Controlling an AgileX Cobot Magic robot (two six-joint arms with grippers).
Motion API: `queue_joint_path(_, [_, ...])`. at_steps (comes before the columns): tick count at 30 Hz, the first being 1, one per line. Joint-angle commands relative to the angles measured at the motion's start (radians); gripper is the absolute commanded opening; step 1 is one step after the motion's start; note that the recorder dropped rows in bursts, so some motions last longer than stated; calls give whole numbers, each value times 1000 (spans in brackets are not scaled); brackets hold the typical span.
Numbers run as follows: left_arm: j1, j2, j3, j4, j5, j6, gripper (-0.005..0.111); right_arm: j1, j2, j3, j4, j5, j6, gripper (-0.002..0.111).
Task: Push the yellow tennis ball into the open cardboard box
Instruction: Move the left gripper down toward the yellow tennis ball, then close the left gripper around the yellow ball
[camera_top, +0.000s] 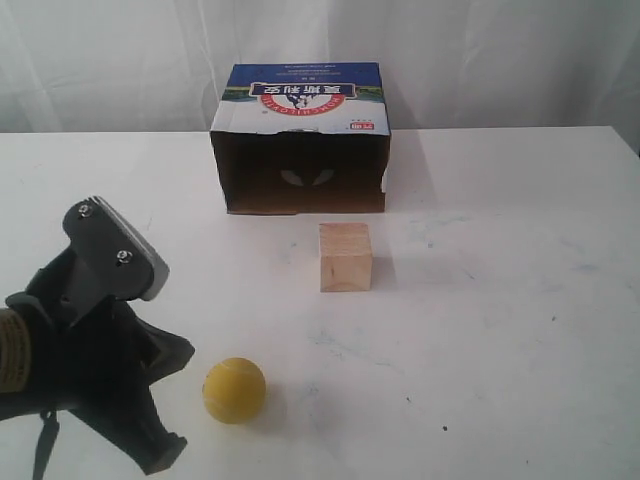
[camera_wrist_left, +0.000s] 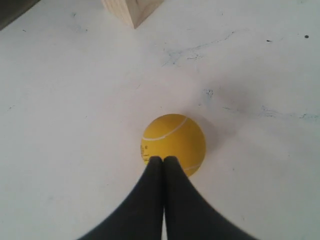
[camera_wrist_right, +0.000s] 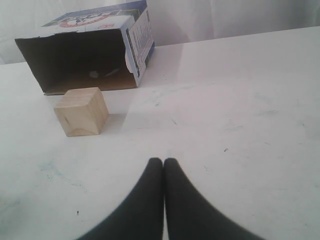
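Yellow tennis ball (camera_top: 234, 390): probably light, free-rolling; push its 7 o'clock side, left gripper (camera_wrist_left: 163, 160) fingers together, open cardboard box (camera_top: 300, 140) at 1 o'clock.

Upside-down Chinese lettering stands on the open cardboard box (camera_top: 300, 100) logo.

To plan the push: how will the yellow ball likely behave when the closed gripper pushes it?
The yellow tennis ball is round on a flat table, so it probably rolls easily, ahead of the left gripper. The shut tips are narrow; an off-centre push may send it sideways. The wooden cube near the open cardboard box might deflect it.
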Motion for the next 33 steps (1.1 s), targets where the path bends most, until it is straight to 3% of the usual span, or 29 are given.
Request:
queue_joint_path(1, [-6, 46, -5, 15, -61, 0, 0, -3, -5, 5, -5, -8, -4, 0])
queue_joint_path(11, [-6, 171, -5, 46, -169, -2, 0, -3, -5, 5, -5, -8, -4, 0])
queue_joint_path(24, [-4, 299, -5, 97, -190, 3, 0, -3, -5, 5, -5, -8, -4, 0])
queue_joint_path(33, [0, 390, -10, 99, -211, 114, 0, -3, -5, 5, -5, -8, -4, 0])
